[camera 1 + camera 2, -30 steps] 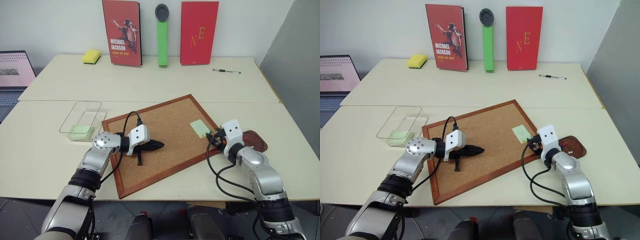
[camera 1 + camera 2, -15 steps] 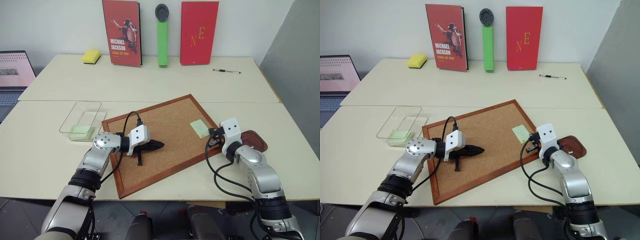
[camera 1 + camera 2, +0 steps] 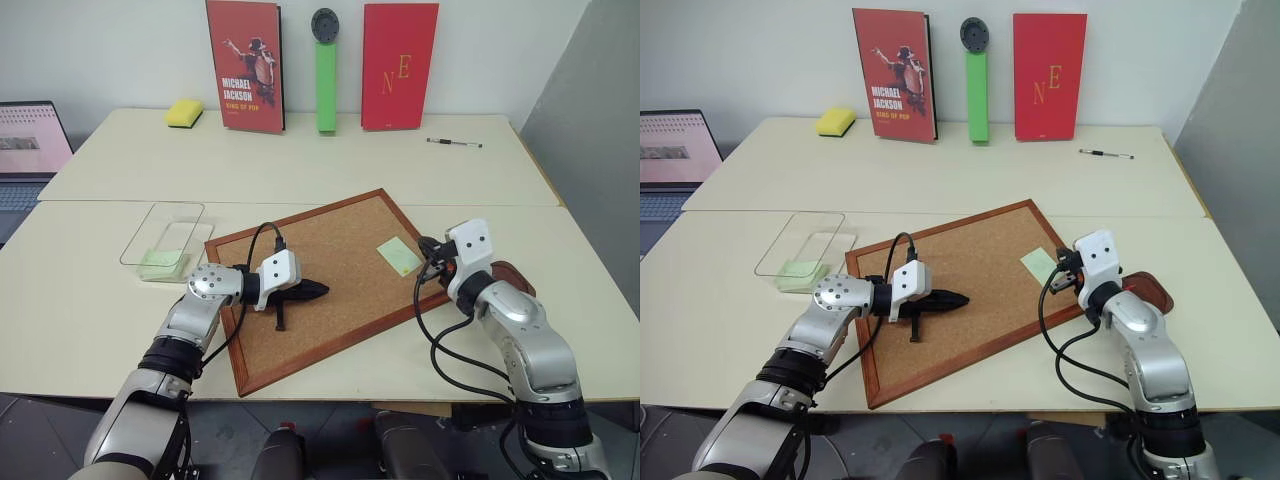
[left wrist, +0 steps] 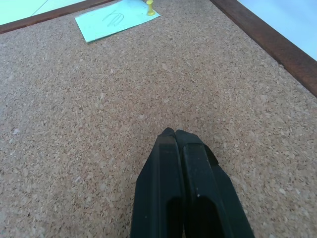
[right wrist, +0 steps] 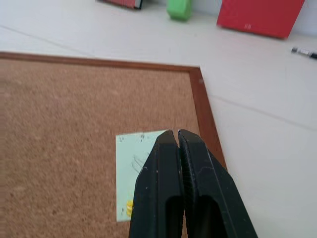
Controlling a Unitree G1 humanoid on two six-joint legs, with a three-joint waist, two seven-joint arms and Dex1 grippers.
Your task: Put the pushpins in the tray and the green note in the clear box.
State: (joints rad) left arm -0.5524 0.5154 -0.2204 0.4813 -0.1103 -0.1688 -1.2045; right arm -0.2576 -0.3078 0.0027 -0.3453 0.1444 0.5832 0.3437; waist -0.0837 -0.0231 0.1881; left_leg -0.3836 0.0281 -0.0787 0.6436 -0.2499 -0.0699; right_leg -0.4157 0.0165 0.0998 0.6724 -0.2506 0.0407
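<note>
Two cream tables pushed together stand against a white wall, where two red books and a green upright bar lean, and a wood-framed cork board point(image 3: 325, 280) lies askew across the near table. The small pale green paper note point(image 3: 399, 256) sits toward the board's three o'clock corner, pinned by a yellow-headed pushpin point(image 4: 149, 7) at one edge. The right gripper point(image 5: 177, 135), its black fingers pressed together and holding nothing that can be made out, hangs just at the note's four o'clock side, far nearer than the left gripper point(image 3: 318, 290), which also has its fingers shut and rests over the board's middle, well apart from the note. The dark reddish-brown dish tray point(image 3: 508, 278) lies just behind the right arm, off the board at three o'clock. The transparent rectangular box point(image 3: 163, 239) stands beyond the board's nine o'clock edge, with a pale green slip in its near end. By my reading, freeing the pin falls to the right arm.
</note>
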